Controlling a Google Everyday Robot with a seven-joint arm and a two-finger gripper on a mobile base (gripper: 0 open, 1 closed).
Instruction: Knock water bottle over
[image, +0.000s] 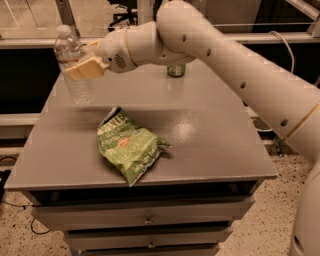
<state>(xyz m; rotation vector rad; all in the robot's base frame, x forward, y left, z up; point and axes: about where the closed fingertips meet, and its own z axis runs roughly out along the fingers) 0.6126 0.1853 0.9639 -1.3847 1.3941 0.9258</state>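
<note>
The water bottle (70, 55) is clear and ribbed, with a white cap. It is held close to upright just above the far left of the grey table (215, 145). My gripper (84, 67), with yellowish pads, is closed around the bottle at label height and holds it. It covers part of the bottle's middle. My white arm (210, 55) reaches in from the right across the back of the table.
A crumpled green chip bag (131, 147) lies in the middle of the table, toward the front. A green soda can (176, 70) stands at the back, partly hidden behind the arm. Drawers (147, 219) sit below the tabletop. Dark shelving runs behind.
</note>
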